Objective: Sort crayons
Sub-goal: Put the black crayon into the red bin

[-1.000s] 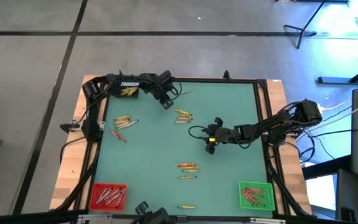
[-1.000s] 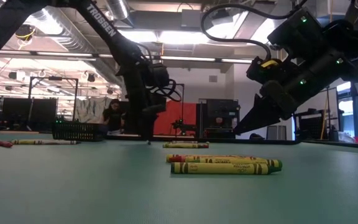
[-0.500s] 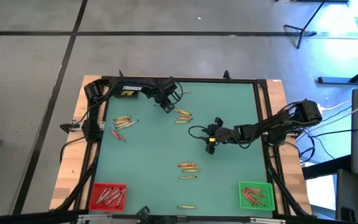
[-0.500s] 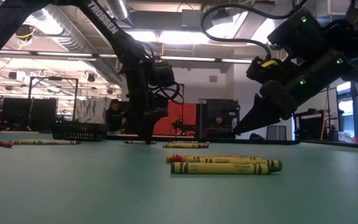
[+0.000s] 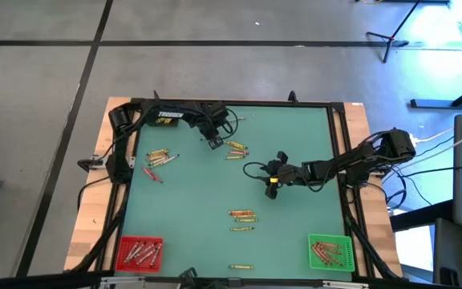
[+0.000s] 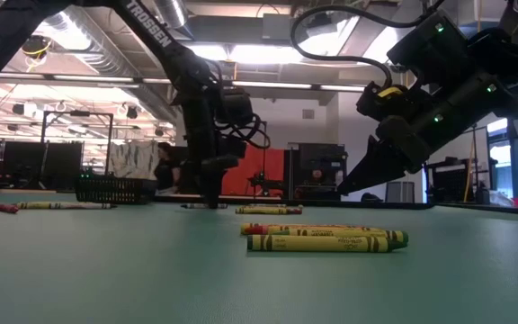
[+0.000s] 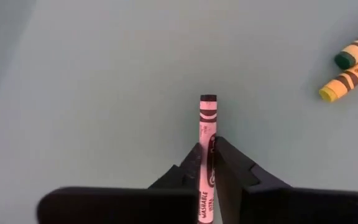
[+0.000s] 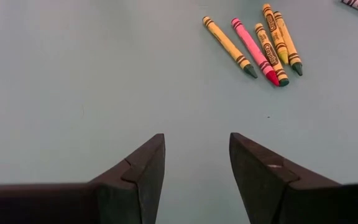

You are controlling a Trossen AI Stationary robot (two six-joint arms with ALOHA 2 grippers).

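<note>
Crayons: scattered in small clusters over the green table (image 5: 183, 201) in the high view.
Far-left cluster (image 5: 160, 156): upper left of the mat, several crayons lying loose, with two reddish ones (image 5: 153, 174) just below them.
Red bin (image 5: 139, 251): lower-left corner of the table, crayons lying inside it.
Left gripper (image 5: 213, 142): upper middle of the mat, down at the surface; its fingers are clamped on a pink crayon (image 7: 206, 155), which the left wrist view shows pinched between the two dark tips with its black-banded end sticking out ahead over the mat.
Neighbouring crayons (image 5: 236, 149): a small group just right of the left gripper; in the left wrist view two yellow-wrapped ends (image 7: 353, 62) show at the upper right of the frame, apart from the held one.
Centre cluster (image 5: 243, 217): lower middle of the mat, a few yellow and orange crayons lying roughly parallel; a lone one (image 5: 241, 266) lies near the bottom edge.
Right gripper (image 5: 272, 191): right of centre, above the mat; its fingers stand apart with nothing between them, bare mat showing in the gap in the right wrist view.
Crayons ahead of right gripper (image 8: 260, 43): upper right of the right wrist frame, yellow and pink, side by side.
Green bin (image 5: 330, 251): lower-right corner, crayons inside.
</note>
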